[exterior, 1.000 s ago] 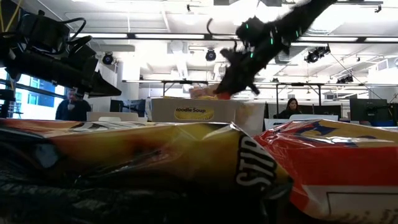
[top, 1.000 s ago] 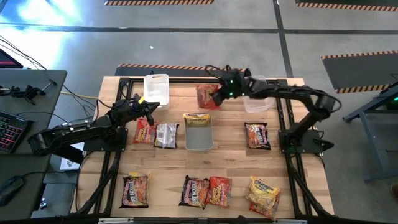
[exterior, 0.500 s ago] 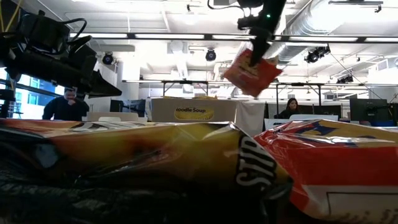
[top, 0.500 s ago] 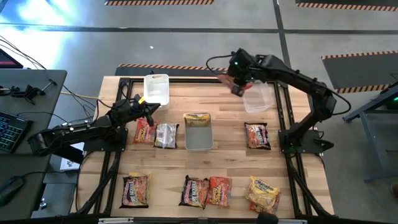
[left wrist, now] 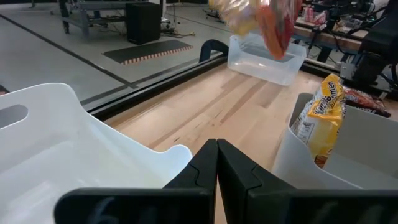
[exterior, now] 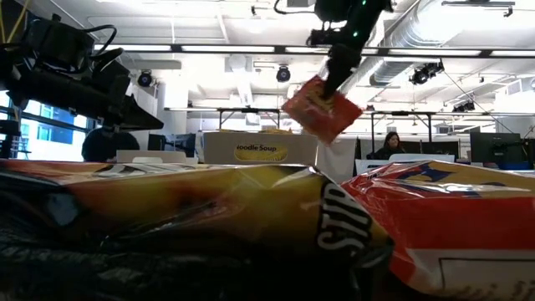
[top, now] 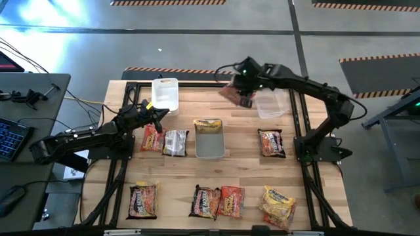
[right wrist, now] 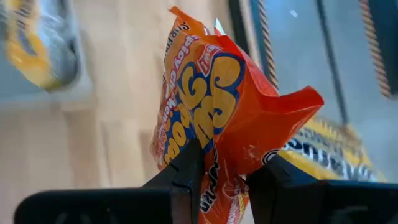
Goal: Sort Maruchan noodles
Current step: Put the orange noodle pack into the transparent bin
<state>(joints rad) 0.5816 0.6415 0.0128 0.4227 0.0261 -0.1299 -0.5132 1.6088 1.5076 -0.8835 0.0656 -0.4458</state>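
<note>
Right now your left claw (top: 156, 113) sits pressed together, low beside the white plastic bin (top: 165, 94). Farther back, your right claw (top: 244, 92) is clamped on a red-orange plastic noodle packet (top: 233, 96), hanging tilted above the worktop's (top: 243, 144) far edge, beside the clear plastic bin (top: 272, 103).

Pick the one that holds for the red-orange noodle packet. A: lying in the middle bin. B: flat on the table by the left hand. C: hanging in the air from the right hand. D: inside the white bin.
C: the right hand pinches the red-orange packet, which dangles above the table.
</note>
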